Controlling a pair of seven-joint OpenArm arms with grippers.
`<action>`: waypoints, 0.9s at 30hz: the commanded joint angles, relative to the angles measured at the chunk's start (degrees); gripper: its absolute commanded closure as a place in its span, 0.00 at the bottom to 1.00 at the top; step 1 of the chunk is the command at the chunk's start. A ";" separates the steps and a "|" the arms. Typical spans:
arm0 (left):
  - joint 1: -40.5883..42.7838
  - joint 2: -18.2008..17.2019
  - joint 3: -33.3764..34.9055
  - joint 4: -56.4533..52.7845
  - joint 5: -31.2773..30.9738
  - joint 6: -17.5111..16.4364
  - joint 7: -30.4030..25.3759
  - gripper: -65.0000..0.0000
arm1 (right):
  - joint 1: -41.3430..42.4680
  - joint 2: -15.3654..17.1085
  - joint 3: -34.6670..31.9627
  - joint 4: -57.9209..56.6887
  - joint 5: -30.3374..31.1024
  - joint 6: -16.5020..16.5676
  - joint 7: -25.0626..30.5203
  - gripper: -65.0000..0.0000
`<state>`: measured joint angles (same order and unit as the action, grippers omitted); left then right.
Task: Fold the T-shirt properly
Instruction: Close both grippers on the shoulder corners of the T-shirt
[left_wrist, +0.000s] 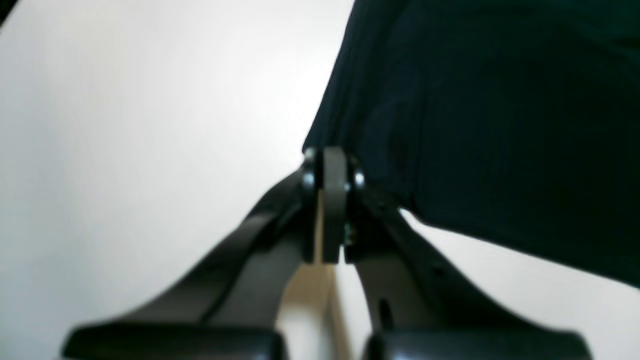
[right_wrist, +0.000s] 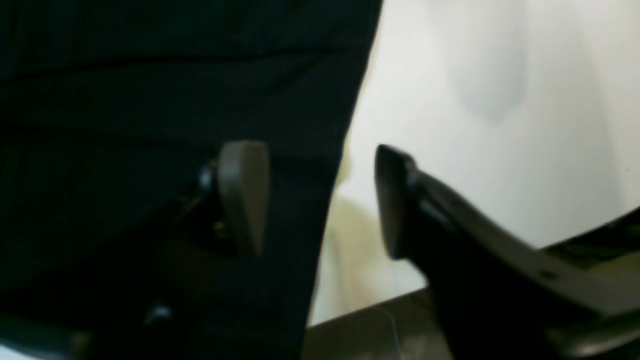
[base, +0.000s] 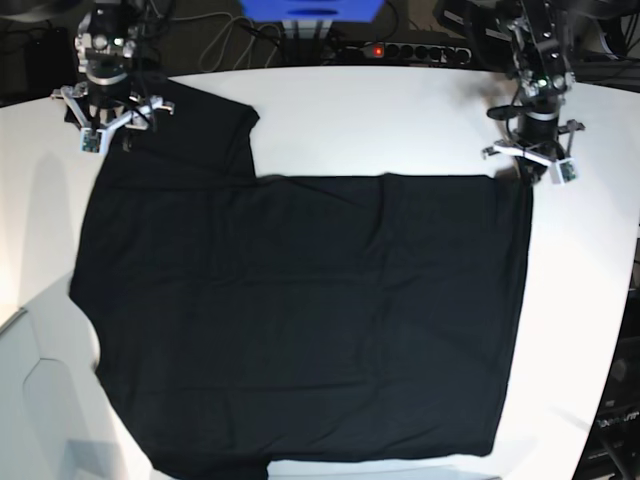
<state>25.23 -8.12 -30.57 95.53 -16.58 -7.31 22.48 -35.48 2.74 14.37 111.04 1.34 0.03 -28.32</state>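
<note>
The black T-shirt (base: 300, 310) lies spread flat on the white table (base: 380, 120), one sleeve reaching toward the back left. At its back right corner, my left gripper (base: 530, 165) points down. In the left wrist view the left gripper (left_wrist: 327, 165) is shut, with the T-shirt (left_wrist: 475, 125) corner lying beyond its empty tips. My right gripper (base: 108, 125) hangs over the sleeve at the back left. Seen from the right wrist, the right gripper (right_wrist: 320, 200) is open. One finger is over the T-shirt (right_wrist: 150, 100), the other over bare table, and the cloth's edge runs between them.
A power strip (base: 400, 50), cables and a blue box (base: 310, 10) sit behind the table's far edge. Bare white table shows to the right of the shirt and along the back. The table's rounded edge runs close to the shirt at the front left.
</note>
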 joint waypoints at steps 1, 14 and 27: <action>0.30 -0.80 -0.33 0.96 -0.17 0.15 -1.42 1.00 | -0.43 0.29 0.27 0.47 -0.25 0.36 0.93 0.38; -0.13 -1.07 -0.33 0.43 0.09 0.15 -1.42 1.00 | 4.06 0.55 0.27 -7.88 -0.42 0.36 1.02 0.36; -0.13 -1.15 -0.33 0.43 0.27 0.15 -1.42 1.00 | 3.53 1.87 0.27 -7.62 -0.25 0.36 1.02 0.87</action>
<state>25.08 -8.54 -30.57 95.02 -16.32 -7.31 22.50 -31.53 4.10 14.46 102.63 1.41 0.05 -27.46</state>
